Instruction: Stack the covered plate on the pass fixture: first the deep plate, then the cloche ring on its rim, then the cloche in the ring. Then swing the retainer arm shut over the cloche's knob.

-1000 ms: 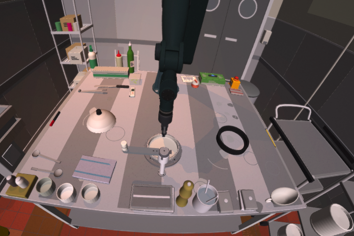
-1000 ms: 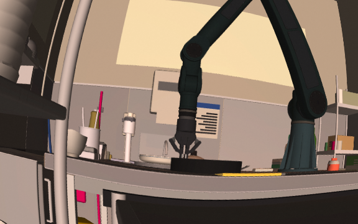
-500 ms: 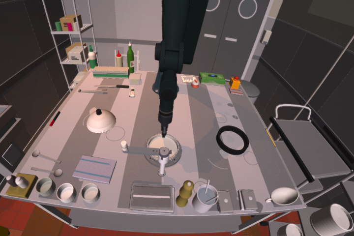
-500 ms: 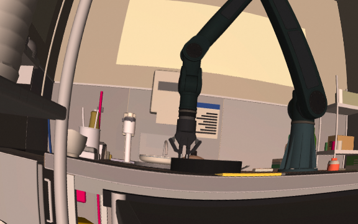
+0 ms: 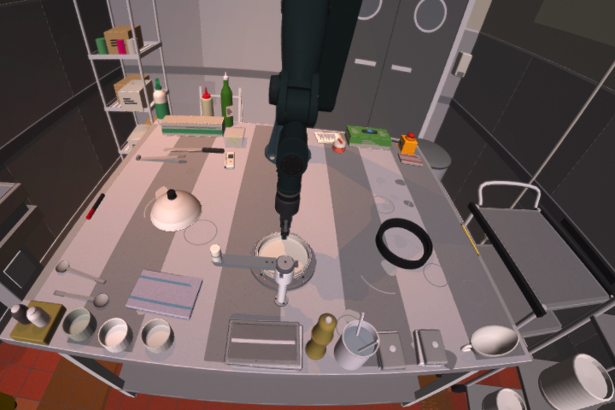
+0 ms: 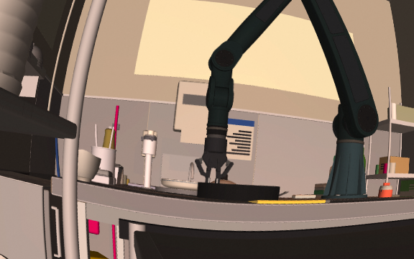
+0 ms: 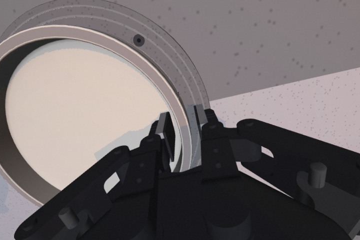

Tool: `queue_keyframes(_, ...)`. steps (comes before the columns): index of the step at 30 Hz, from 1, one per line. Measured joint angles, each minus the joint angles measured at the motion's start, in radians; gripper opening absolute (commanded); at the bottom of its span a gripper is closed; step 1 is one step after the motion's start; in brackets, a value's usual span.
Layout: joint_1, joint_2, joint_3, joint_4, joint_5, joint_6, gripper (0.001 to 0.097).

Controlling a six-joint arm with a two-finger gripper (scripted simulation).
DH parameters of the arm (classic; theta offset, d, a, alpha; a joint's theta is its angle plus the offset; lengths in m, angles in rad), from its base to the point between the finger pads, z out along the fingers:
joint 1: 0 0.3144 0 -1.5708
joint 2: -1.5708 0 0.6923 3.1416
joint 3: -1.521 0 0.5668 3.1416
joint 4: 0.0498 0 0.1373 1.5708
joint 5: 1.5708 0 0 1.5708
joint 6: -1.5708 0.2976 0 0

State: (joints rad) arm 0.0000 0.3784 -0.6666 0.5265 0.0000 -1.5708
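At the middle of the counter the cream deep plate (image 5: 283,255) (image 7: 81,107) sits in the round grey pass fixture (image 5: 283,263), and my gripper (image 5: 285,235) (image 7: 182,120) (image 6: 214,176) stands open astride the plate's far rim, holding nothing. The retainer arm (image 5: 243,261) points left from its post (image 5: 283,283) at the fixture's near edge. The black cloche ring (image 5: 404,242) (image 6: 238,191) lies flat to the right. The white cloche (image 5: 175,209) with a black knob rests to the left.
Behind the work, bottles (image 5: 226,101), boxes and a knife line the counter's far edge. Along the near edge stand small bowls (image 5: 115,334), a tray (image 5: 264,344), a pepper mill (image 5: 321,335) and a cup of utensils (image 5: 356,344). A folded cloth (image 5: 165,293) lies left of the fixture.
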Motion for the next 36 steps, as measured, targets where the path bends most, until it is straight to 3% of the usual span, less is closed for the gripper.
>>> queue_keyframes(16, 0.000, -0.048, 0.019, 0.067, 0.000, 0.000, 0.0280)
queue_keyframes(36, 0.000, -0.195, 0.113, 0.307, 0.000, 0.000, 0.0280)
